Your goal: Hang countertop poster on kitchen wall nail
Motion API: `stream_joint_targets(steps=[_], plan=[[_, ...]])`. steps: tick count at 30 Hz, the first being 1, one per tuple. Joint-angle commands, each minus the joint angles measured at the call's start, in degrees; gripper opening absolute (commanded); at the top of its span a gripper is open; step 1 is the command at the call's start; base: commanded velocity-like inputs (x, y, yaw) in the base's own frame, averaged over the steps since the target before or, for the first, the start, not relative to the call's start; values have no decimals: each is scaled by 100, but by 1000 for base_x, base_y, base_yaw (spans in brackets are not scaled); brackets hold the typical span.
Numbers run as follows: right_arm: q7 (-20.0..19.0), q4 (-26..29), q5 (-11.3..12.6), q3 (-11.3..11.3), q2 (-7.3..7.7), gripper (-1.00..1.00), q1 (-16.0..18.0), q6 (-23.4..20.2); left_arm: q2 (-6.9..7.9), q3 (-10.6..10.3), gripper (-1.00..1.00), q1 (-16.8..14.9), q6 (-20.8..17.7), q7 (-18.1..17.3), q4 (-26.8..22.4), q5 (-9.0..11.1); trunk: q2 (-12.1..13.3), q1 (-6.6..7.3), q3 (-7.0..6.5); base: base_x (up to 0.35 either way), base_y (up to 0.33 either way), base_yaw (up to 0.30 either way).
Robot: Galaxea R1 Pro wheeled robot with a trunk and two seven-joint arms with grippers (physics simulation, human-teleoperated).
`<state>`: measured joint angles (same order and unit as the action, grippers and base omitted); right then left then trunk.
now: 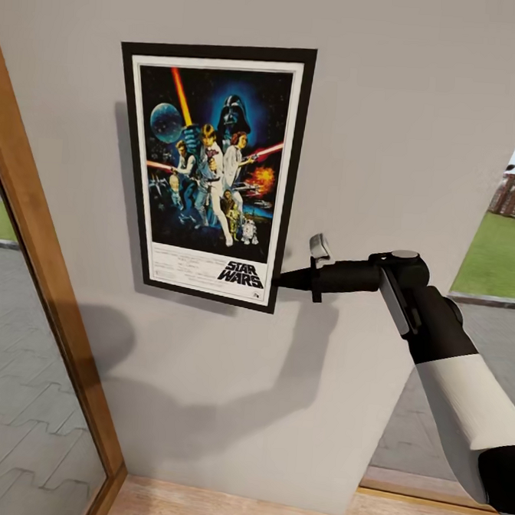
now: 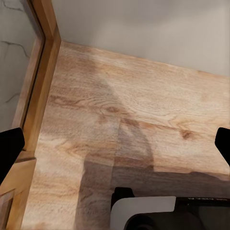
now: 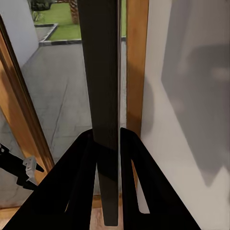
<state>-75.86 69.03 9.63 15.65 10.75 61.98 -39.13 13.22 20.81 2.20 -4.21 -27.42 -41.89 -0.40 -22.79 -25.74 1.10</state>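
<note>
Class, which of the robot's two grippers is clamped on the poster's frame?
The right gripper: its fingers pinch the poster at its lower right edge; the left gripper hangs open over floor.
</note>
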Motion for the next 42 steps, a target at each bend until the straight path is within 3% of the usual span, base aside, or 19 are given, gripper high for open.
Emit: stream_joint_targets(steps=[1,42], plan=[[-2,-2,50,12,6,-100,7,-67,-4,19,100,0,-44,-34,-16,-4,-12,-4,12,0,0,0],[1,-6,61,8,6,-100,7,-62,-4,19,100,0,-44,-35,-18,-4,-12,-4,12,21,0,0]])
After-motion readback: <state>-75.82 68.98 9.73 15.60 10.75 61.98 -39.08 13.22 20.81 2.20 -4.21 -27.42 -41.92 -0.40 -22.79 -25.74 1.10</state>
